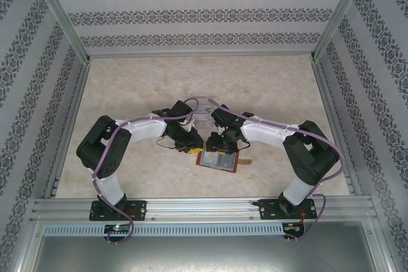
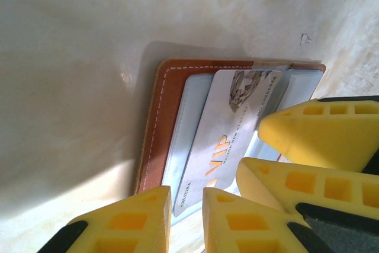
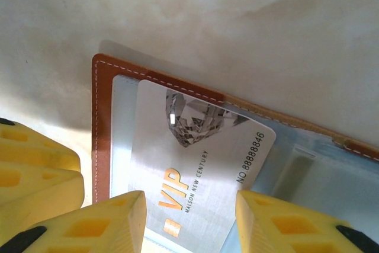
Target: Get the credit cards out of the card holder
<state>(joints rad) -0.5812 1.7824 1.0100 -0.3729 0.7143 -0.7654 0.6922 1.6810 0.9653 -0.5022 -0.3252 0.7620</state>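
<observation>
Open card holder (image 1: 220,159) at lower centre of top view. At its left edge, left gripper (image 2: 186,198) nearly closed, grip unclear. Mid-frame, credit card (image 3: 195,146) half out, tilted; right gripper (image 3: 190,198) part-open astride it, hold uncertain. Removal unfinished.

Under my right gripper (image 3: 190,205) the card holder (image 3: 100,140) shows a reddish-brown leather border with a line of white stitching, and pale grey-blue pockets inside it. The credit card (image 3: 201,146) between the fingers (image 3: 100,223) is brushed silver-grey, printed with a grey-and-white diamond, gold VIP lettering and a black number. Those fingers are bright yellow, black further back. Beyond the tips, the table (image 3: 237,16) is cream with faint beige marbling.
</observation>
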